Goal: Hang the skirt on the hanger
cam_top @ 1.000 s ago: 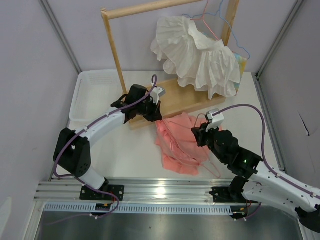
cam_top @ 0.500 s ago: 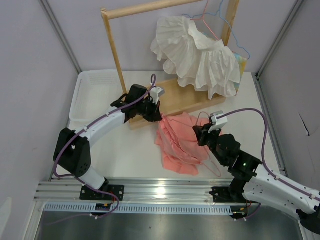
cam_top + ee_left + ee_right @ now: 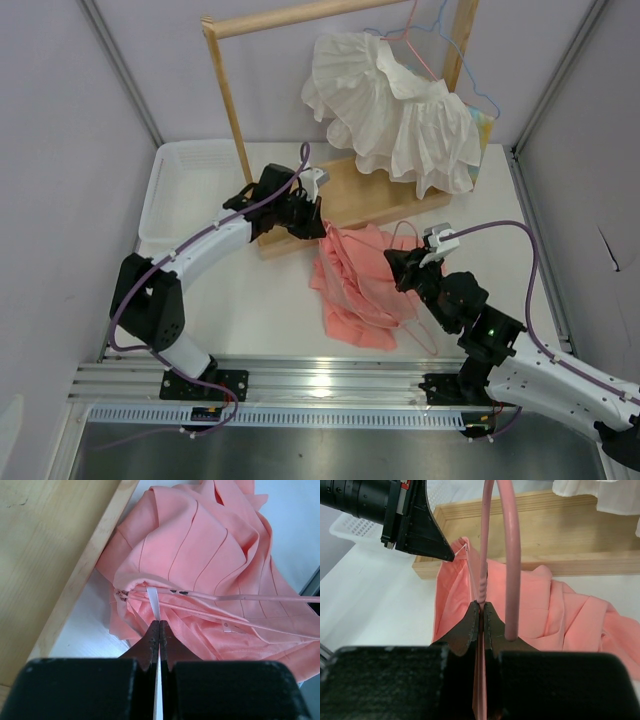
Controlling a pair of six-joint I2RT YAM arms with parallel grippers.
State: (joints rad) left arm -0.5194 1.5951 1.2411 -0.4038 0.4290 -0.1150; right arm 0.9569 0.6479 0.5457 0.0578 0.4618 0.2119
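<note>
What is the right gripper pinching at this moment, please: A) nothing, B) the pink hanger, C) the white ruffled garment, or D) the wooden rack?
B: the right wrist view shows the right gripper shut on the hanger just below its hook, above the skirt.

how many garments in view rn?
2. The skirt lies crumpled on the table in front of the wooden rack; the white ruffled garment hangs at the rack's right end. A coloured sliver behind it may be a third.
</note>
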